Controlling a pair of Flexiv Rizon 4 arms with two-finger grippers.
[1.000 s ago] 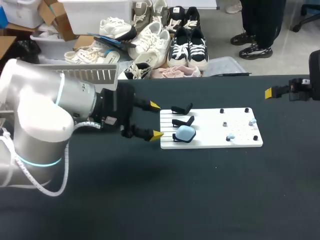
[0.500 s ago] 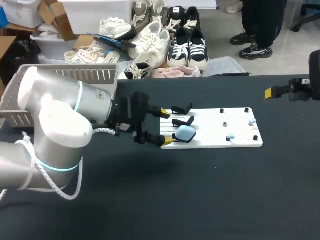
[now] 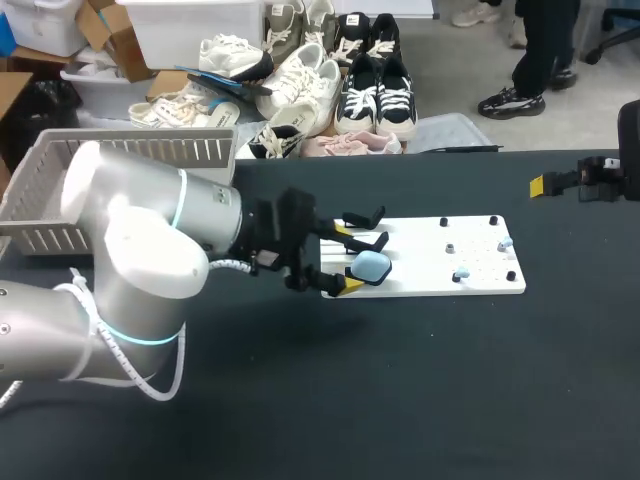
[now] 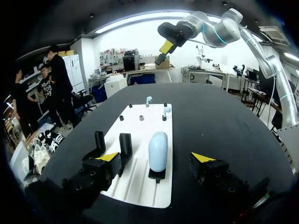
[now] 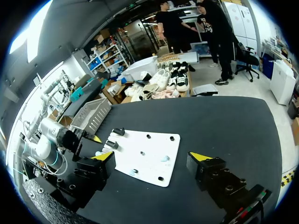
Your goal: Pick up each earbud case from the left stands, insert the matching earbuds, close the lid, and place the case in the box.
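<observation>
Left gripper (image 4: 155, 157), fingers apart, straddles the pale-blue earbud case (image 4: 158, 150) without touching it, on the white board (image 4: 138, 182) — right gripper (image 5: 152, 156), fingers likewise spread, hangs well away

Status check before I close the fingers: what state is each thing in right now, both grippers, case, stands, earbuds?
left gripper: open, fingers either side of the case, not touching it.
right gripper: open, empty.
earbud case: lid shut, upright on its stand.
other two stands: empty.
earbuds: both out of the case, at the far end of the white board.
</observation>
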